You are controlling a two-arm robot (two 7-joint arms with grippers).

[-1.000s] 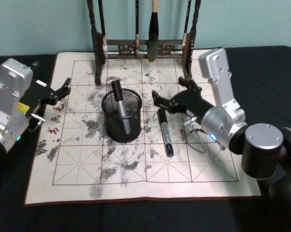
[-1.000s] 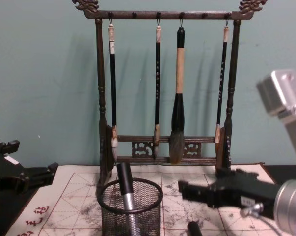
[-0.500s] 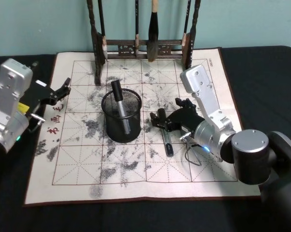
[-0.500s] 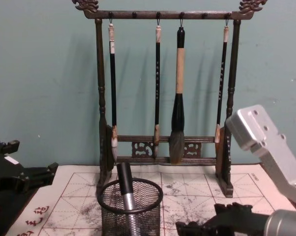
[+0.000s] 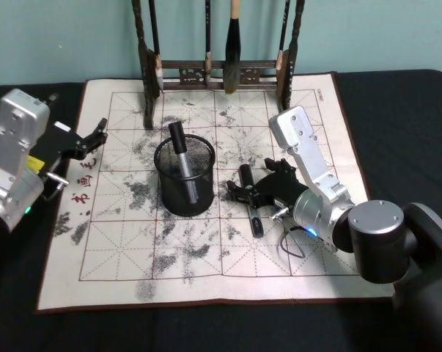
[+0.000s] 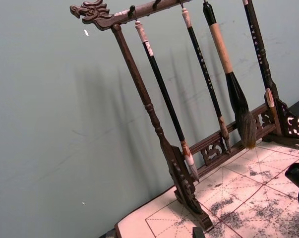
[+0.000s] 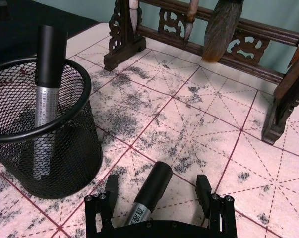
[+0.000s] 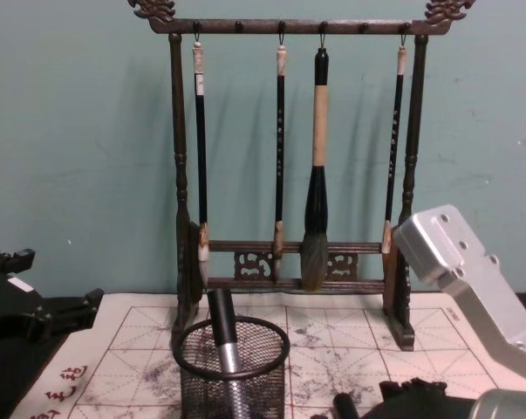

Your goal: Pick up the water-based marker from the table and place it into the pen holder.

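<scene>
The marker (image 7: 158, 178) is lying on the mat (image 5: 206, 279), just right of the pen holder (image 5: 173, 202). It is being straddled by the right gripper (image 7: 156, 189), whose fingers (image 7: 111, 186) are spread (no contact seen). If closed off-centre, the marker could be rolled aside or pinched crooked. The left gripper (image 5: 96, 136) is resting far left.

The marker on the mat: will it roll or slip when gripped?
Likely stiff: the marker is a straight barrel. Being round, it may roll on the flat mat if the right gripper's open jaws, astride it, touch unevenly.
</scene>
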